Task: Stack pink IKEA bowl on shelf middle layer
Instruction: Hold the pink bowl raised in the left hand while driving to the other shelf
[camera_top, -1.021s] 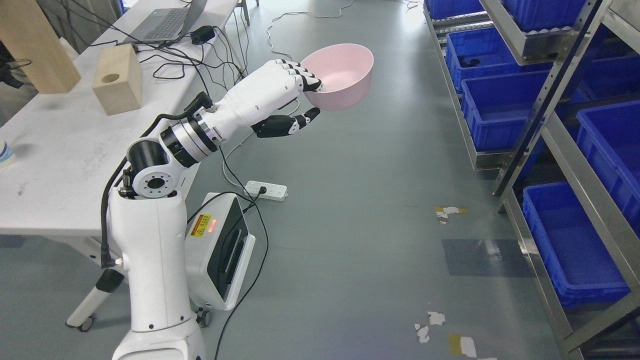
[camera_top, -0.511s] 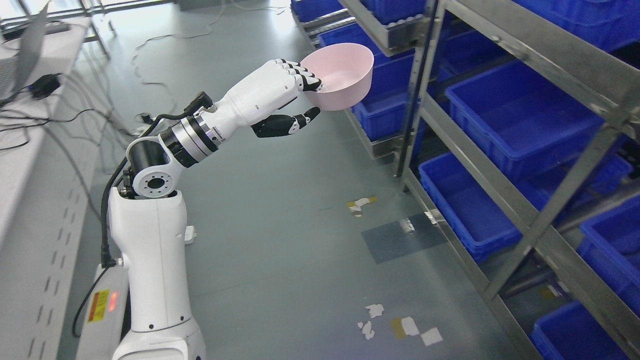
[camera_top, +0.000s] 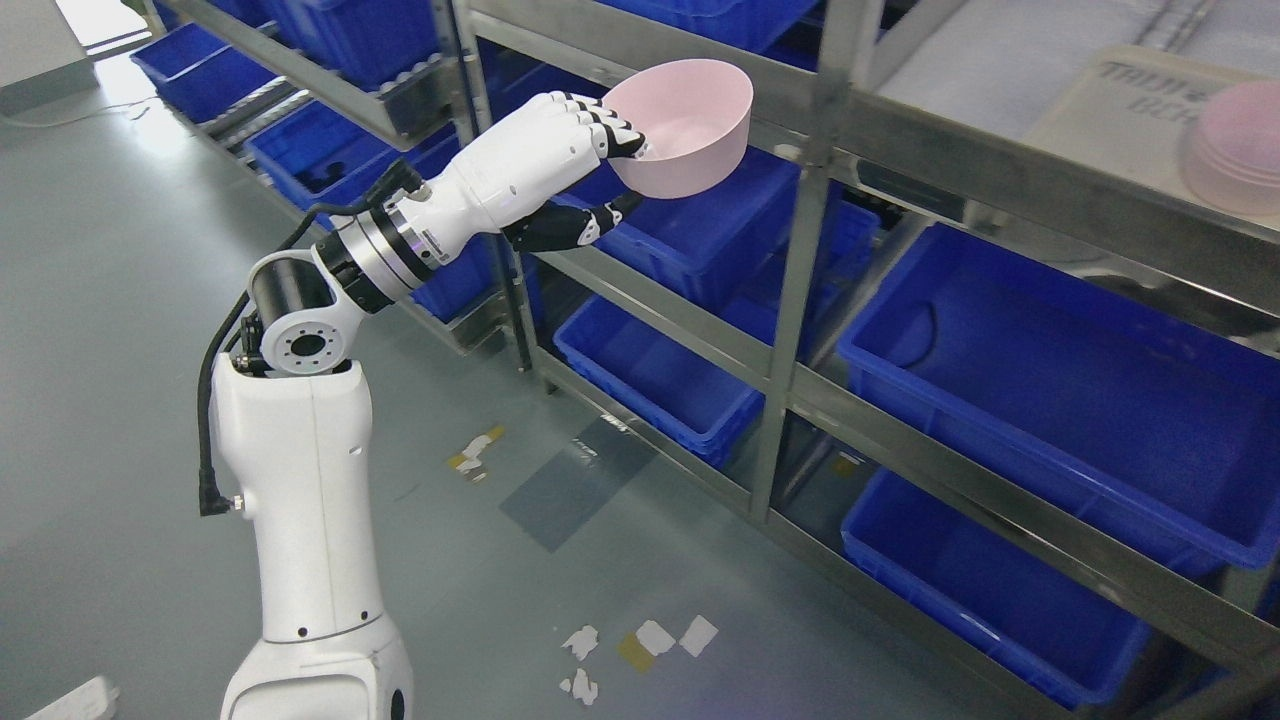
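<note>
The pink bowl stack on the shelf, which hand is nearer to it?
Left. The left hand holds a pink bowl, well to the left of the stack of pink bowls on the shelf. The right hand isn't in view.

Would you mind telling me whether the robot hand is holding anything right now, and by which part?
The left robot hand holds the pink bowl by its near rim, fingers hooked over the edge into the bowl.

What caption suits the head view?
Left hand carries pink bowl toward metal shelf of blue bins.
</note>
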